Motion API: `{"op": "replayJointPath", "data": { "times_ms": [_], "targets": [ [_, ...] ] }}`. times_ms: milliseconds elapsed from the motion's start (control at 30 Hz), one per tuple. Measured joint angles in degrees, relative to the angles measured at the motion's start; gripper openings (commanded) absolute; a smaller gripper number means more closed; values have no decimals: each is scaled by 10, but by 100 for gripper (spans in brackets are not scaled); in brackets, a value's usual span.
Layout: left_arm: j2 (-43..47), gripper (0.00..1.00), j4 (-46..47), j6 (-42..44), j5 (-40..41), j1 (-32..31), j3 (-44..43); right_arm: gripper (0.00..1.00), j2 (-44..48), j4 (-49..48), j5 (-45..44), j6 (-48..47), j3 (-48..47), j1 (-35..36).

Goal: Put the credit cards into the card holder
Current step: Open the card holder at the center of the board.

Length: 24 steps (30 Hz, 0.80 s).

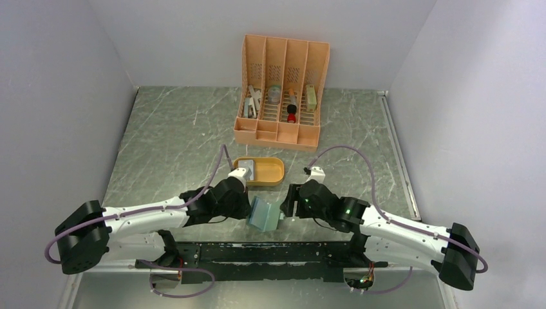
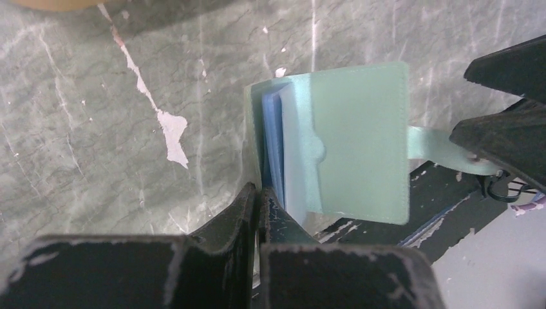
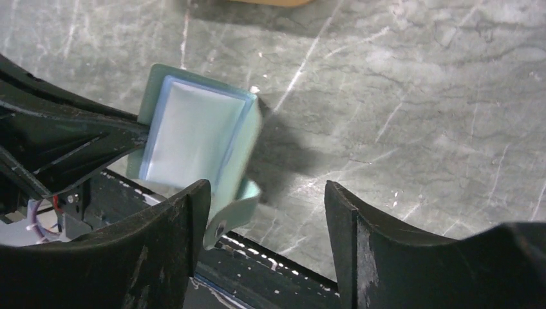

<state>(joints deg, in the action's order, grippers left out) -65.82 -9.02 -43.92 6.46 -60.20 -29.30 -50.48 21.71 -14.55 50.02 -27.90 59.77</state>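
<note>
Both arms lay low along the near edge of the table (image 1: 167, 141), elbows out and wrists turned inward on the card holder (image 1: 264, 215), which stood propped half open at 6 o'clock from the orange oval tray (image 1: 275, 174). The left hand (image 1: 248, 212) met the holder from 9 o'clock and was pinched tight on its edge. The right hand (image 1: 288, 205) sat at 3 o'clock with its fingers spread wide, gripping nothing. The left wrist camera showed two black fingers (image 2: 241, 212) pressed together on the holder's edge, clear bluish pockets (image 2: 277, 141) fanned between pale green covers, and a strap tab (image 2: 428, 143) running out at 3 o'clock to the right hand; whether they touched could not be told. The right wrist camera showed the holder tilted, a clear pocket facing up, just beside one finger (image 3: 187, 238), with bare table between the fingers. Only the overhead view took in the tall slotted organizer (image 1: 283, 90) at 12 o'clock and a greyish flat piece (image 1: 250, 170) in the tray; whether that was a card could not be told.
</note>
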Motion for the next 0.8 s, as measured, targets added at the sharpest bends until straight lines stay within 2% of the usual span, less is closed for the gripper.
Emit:
{"op": "replayJointPath", "data": {
  "times_ms": [367,800],
  "targets": [
    [-4,5,-50,7,5,-7,-58,65,24,-25,40,-18,-37,0],
    [-17,5,-59,-11,23,-26,-68,66,-83,-113,108,13,-41,4]
  ]
}}
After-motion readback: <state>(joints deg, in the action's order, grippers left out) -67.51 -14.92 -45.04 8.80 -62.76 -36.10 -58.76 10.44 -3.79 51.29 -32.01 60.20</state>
